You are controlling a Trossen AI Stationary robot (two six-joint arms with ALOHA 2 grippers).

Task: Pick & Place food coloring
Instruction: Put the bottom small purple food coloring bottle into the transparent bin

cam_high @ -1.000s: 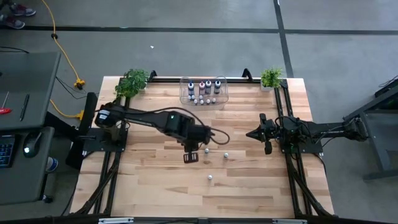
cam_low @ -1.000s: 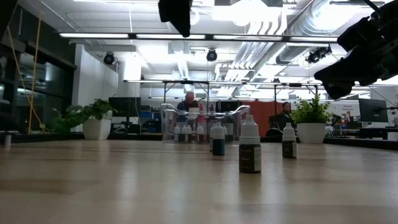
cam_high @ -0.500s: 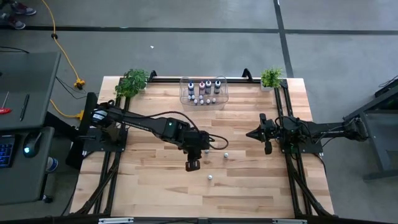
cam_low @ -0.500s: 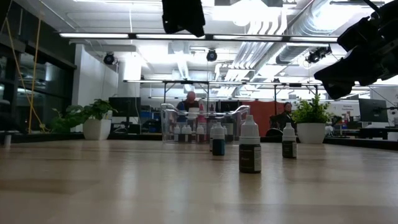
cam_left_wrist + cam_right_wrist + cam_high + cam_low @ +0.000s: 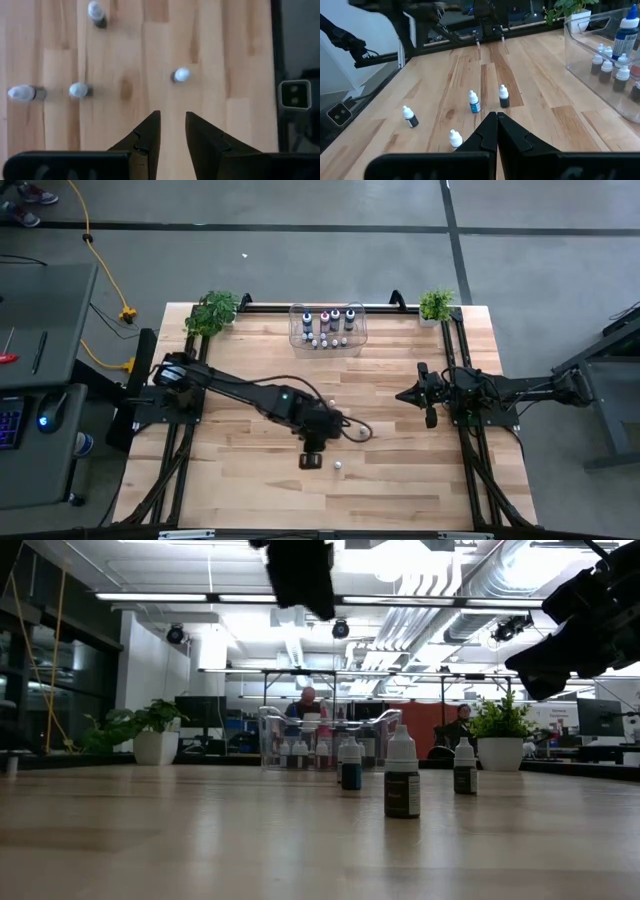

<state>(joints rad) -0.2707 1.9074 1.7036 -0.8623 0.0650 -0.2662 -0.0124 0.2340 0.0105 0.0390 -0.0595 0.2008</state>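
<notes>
Hovering over the loose food coloring bottles (image 5: 181, 75) mid-worktop (image 5: 230, 480), the left pincer (image 5: 172, 131) has its jaws a bit apart and empty, so this looks like the approach step. Next it needs to move across and down around one bottle. Right pincer (image 5: 497, 125) waits closed at the right side.

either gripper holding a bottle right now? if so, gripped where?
Nothing is held. The left gripper hangs over the table with an empty gap between its fingers, above the loose bottles. The right gripper is shut on nothing, at the table's right side.
</notes>
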